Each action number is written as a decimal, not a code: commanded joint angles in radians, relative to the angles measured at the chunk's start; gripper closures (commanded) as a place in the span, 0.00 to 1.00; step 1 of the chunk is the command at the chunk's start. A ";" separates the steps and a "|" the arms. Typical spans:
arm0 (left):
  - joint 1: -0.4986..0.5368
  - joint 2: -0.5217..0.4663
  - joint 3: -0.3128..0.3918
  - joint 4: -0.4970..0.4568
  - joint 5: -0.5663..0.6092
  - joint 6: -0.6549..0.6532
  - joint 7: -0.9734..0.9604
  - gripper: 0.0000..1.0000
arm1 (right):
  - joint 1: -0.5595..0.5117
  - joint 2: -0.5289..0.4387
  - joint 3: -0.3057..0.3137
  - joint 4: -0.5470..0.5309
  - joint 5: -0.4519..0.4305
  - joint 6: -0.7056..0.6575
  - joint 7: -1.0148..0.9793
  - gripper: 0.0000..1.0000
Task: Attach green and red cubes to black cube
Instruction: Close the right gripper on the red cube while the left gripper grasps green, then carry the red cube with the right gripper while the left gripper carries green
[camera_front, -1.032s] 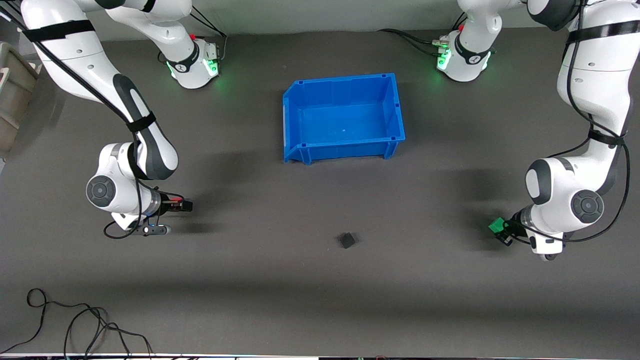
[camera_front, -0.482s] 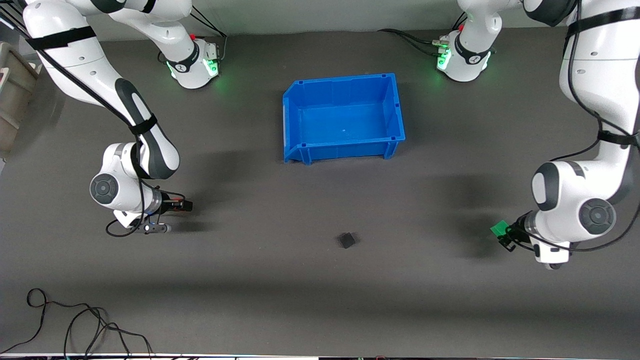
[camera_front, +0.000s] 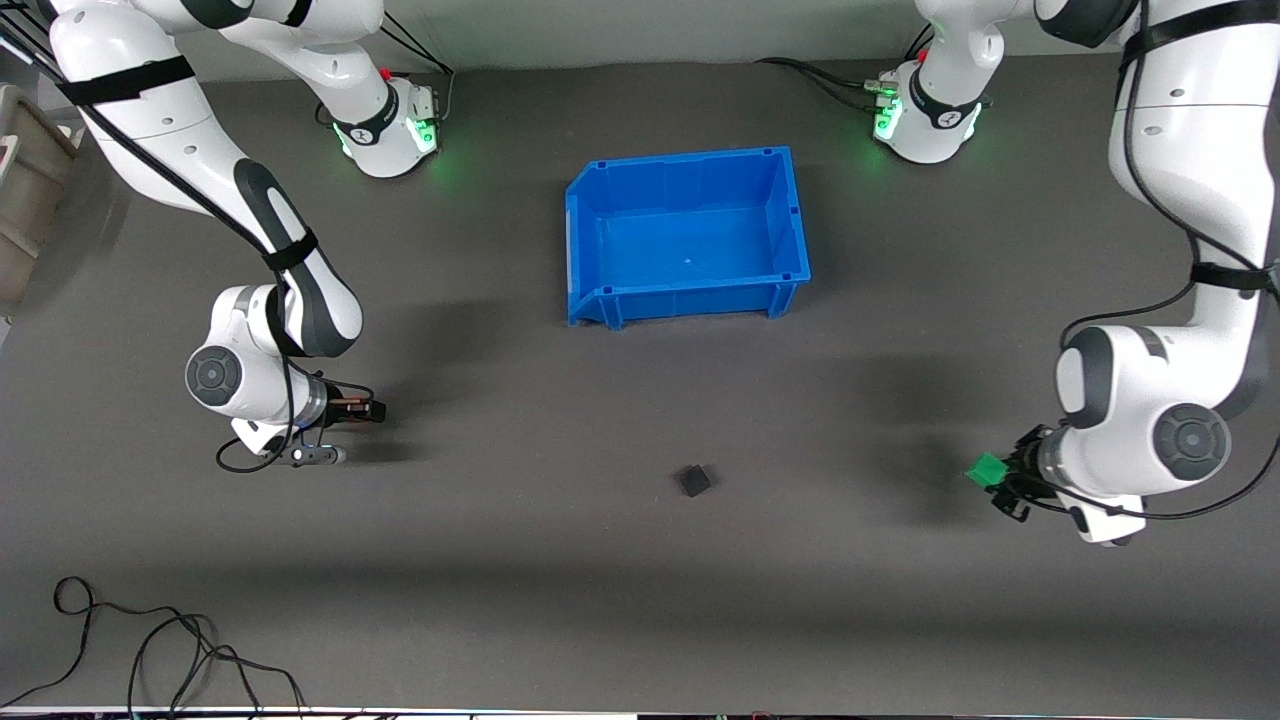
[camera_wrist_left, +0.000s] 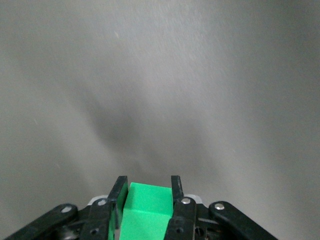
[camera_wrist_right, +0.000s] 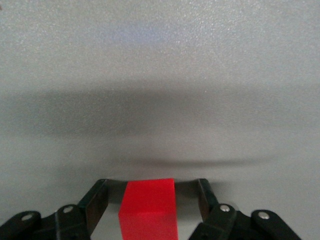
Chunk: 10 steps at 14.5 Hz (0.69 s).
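Left claw (camera_wrist_left: 146, 195) clamps green cube (camera_wrist_left: 145, 212), ready for carrying to black cube (camera_front: 694, 481). Right claw (camera_wrist_right: 150, 197) straddles red cube (camera_wrist_right: 148, 207), gaps visible, no grip.

Dark grey table (camera_front: 640, 600), pale wall (camera_front: 650, 30)

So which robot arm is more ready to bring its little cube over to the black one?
The left. Its hand is shut on the small bright green cube. The right hand has gaps beside the small bright red cube, so no firm grip yet. The small matte black cube waits between them.
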 joint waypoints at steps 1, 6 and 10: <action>-0.035 0.027 -0.003 0.056 -0.019 -0.021 -0.142 1.00 | -0.003 -0.003 0.002 -0.006 -0.018 0.010 -0.012 0.38; -0.053 0.027 -0.008 0.065 -0.062 -0.007 -0.183 1.00 | -0.006 -0.001 0.002 0.000 -0.018 0.012 -0.012 0.46; -0.055 0.027 -0.008 0.071 -0.073 -0.006 -0.183 1.00 | -0.006 -0.001 0.002 0.000 -0.018 0.012 -0.012 0.61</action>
